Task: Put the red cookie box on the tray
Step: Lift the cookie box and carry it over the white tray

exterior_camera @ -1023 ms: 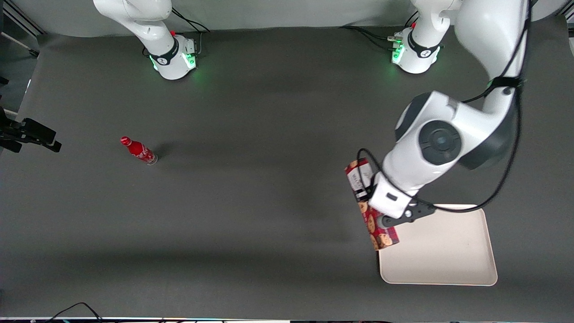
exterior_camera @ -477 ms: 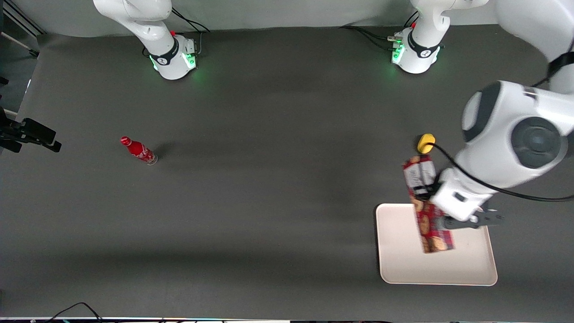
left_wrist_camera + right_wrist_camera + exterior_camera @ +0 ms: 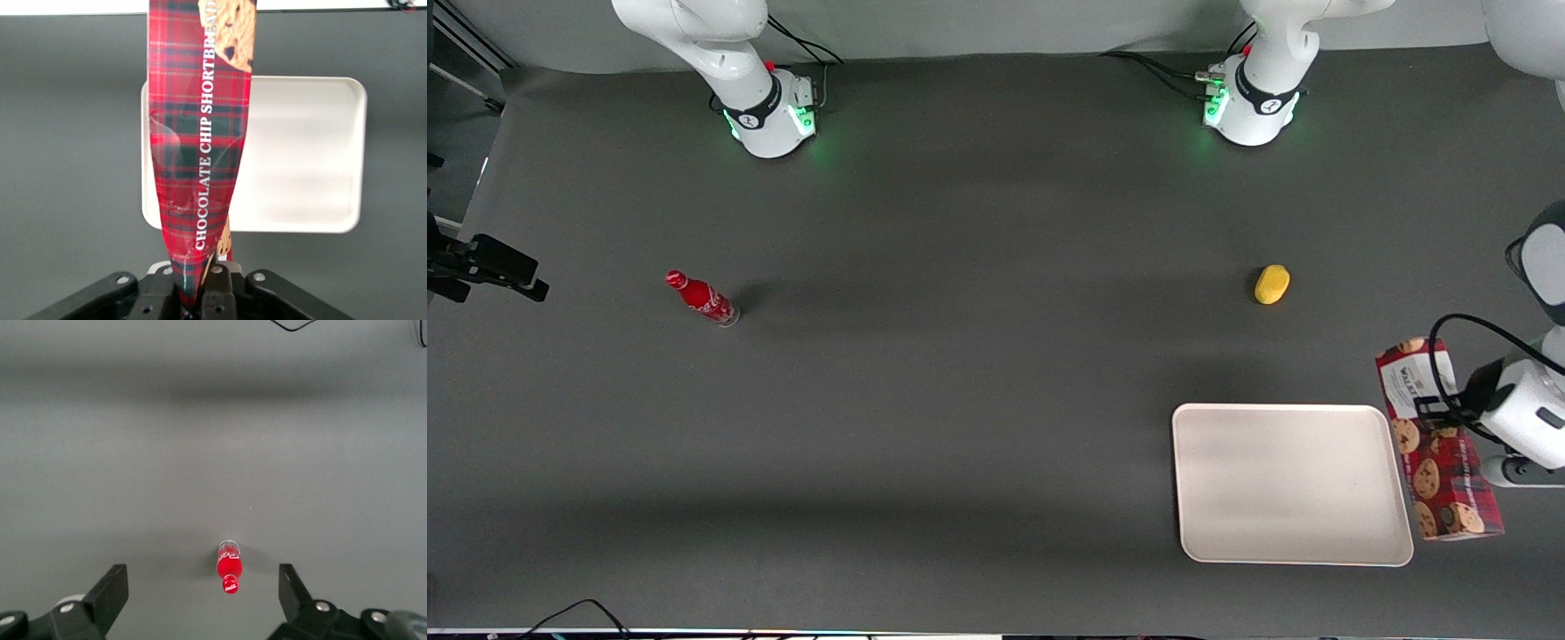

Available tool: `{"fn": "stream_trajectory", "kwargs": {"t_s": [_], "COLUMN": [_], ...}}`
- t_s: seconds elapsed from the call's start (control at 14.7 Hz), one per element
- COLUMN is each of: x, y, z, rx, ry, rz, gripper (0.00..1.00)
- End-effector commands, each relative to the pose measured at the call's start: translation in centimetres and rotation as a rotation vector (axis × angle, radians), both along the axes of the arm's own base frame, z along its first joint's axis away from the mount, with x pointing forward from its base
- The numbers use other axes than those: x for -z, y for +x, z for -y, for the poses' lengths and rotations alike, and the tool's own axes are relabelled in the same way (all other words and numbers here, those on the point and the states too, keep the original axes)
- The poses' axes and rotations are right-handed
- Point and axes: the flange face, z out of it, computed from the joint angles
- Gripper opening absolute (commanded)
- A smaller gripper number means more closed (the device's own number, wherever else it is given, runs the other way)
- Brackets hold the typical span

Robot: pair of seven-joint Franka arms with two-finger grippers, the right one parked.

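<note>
Red cookie box (image 3: 1439, 440), clamped in the pincer (image 3: 200, 293), hangs lengthwise just beside the tray (image 3: 1289, 484).

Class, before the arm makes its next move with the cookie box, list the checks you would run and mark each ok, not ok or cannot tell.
1. Gripper jaws clamped on the red cookie box: ok.
2. Box over the tray: not ok in the front view, where it hangs off the tray's edge at the working arm's end.
3. Tray surface bare: ok.
4. Box undamaged: not ok, its side is creased and pinched near the jaws.
5. Yellow object and soda bottle apart from tray: ok.
6. Box height above tray: cannot tell.
</note>
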Motion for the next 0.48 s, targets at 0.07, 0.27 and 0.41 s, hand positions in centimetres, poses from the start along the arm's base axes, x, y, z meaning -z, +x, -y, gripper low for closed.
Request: {"fn": "stream_trajectory", "kwargs": {"t_s": [0.07,0.27,0.41], "x": [7.4,13.5,16.2], "y": [2.2,3.3,3.8], "z": [-2.3,-2.7,-2.9], "rx": [-0.036,-0.058,-0.042], "ry": [-0.036,-0.032,-0.023], "rz": [0.016,-0.005,-0.004], "gripper": [0.00,0.00,0.00]}}
